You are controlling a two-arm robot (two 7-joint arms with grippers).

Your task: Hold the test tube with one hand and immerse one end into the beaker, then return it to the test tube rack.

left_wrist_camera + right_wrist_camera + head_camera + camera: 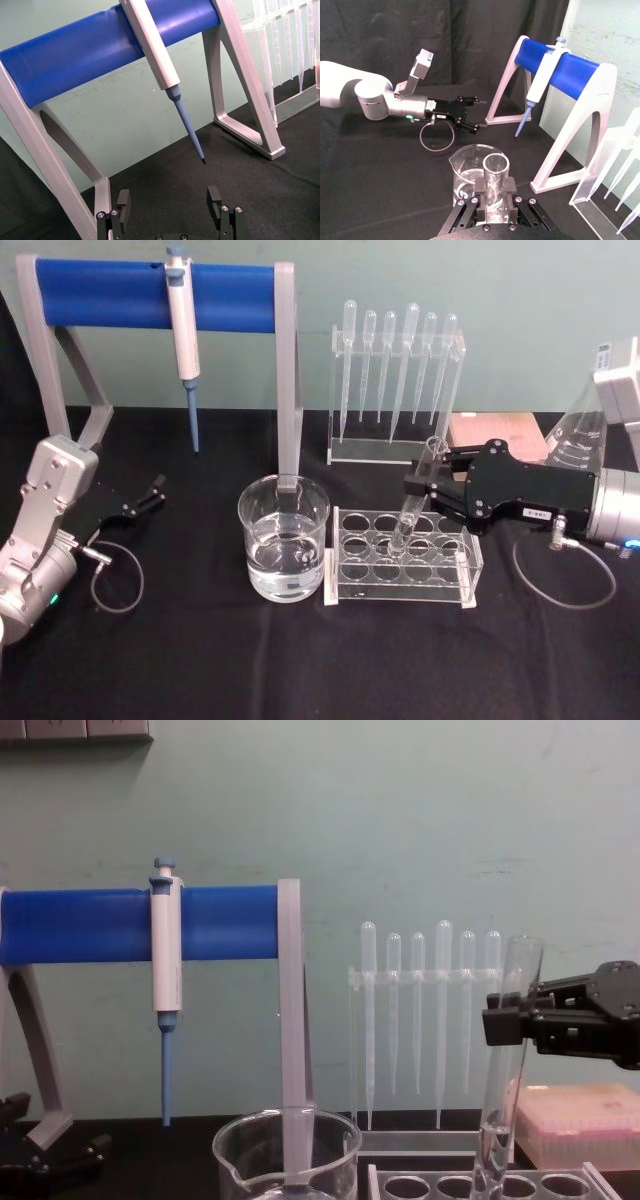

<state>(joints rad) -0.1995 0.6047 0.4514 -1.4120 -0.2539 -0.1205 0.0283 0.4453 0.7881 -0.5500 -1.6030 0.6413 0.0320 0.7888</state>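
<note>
The test tube (412, 502) leans slightly, its round lower end just above the clear rack (345, 585). My right gripper (428, 484) is shut on the tube's upper part, just below the rim. In the right wrist view the tube's open mouth (496, 169) sits between the two black fingers (480, 192). The chest view shows the tube (508, 1070) rising past the right gripper (512, 1018). The beaker (283, 538), part full of clear liquid, stands just left of the rack. My left gripper (150, 494) rests open and empty at the far left.
A blue-barred stand (155, 295) holding a white-and-blue pipettor (183, 330) stands behind the beaker. Thin pipettes hang in a clear holder (395, 370) behind the rack. A flask (580, 440) and a pinkish box (495, 432) sit at the back right.
</note>
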